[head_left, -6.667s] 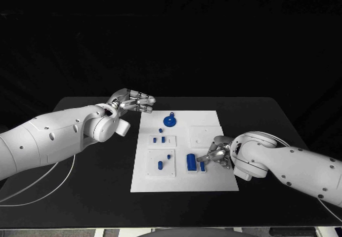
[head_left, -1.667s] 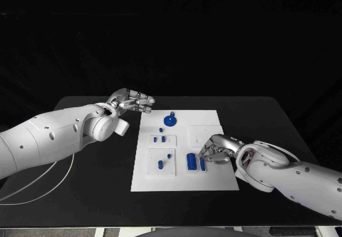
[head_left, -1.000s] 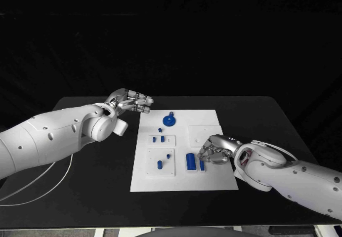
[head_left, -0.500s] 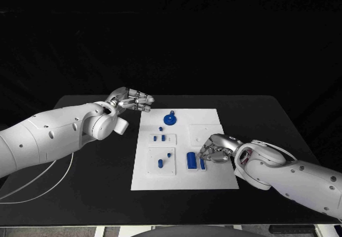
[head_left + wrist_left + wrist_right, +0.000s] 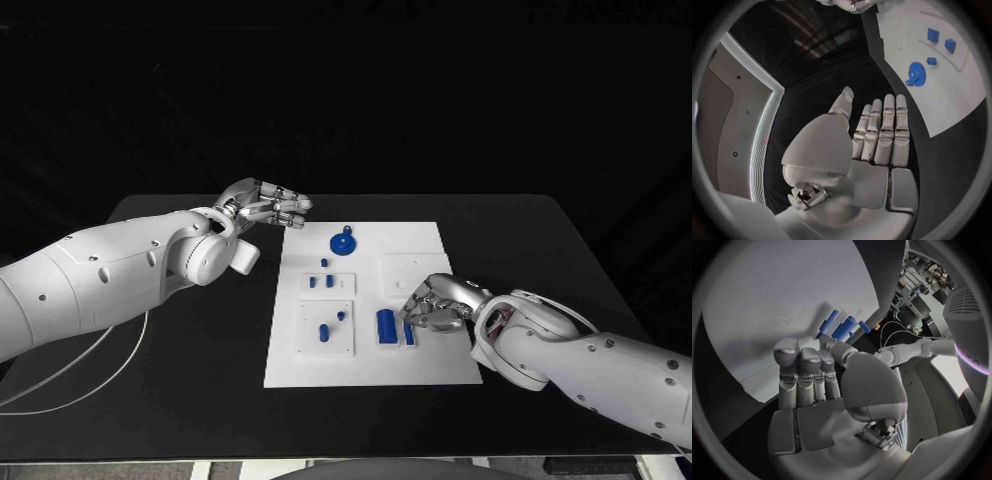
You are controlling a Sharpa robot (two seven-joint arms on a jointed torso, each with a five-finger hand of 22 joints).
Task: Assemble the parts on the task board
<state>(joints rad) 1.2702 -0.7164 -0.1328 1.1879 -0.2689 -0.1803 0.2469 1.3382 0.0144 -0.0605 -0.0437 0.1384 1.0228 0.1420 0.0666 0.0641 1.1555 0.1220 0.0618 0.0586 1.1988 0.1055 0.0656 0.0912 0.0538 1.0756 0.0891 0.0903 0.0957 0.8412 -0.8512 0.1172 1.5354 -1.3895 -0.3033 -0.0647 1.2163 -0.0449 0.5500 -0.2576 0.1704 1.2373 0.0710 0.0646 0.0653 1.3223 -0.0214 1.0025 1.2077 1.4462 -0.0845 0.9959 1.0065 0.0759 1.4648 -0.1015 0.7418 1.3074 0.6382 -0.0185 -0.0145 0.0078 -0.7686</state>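
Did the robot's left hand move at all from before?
No. The left hand sits by the task board's far-left corner, just as in the earlier head views, fingers pointing toward the blue gear.

Head camera looks down from high over the table [image 5: 202, 400], taking in the whole board [image 5: 418, 240]; each wrist camera sits close behind its own palm, facing along the fingers; all three share the board

Task board [image 5: 418, 250] mid-table; parts [image 5: 387, 328] on it, gear [image 5: 342, 243] farthest back.

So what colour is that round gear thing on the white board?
Blue. The gear shows best in the head view, on the task board.
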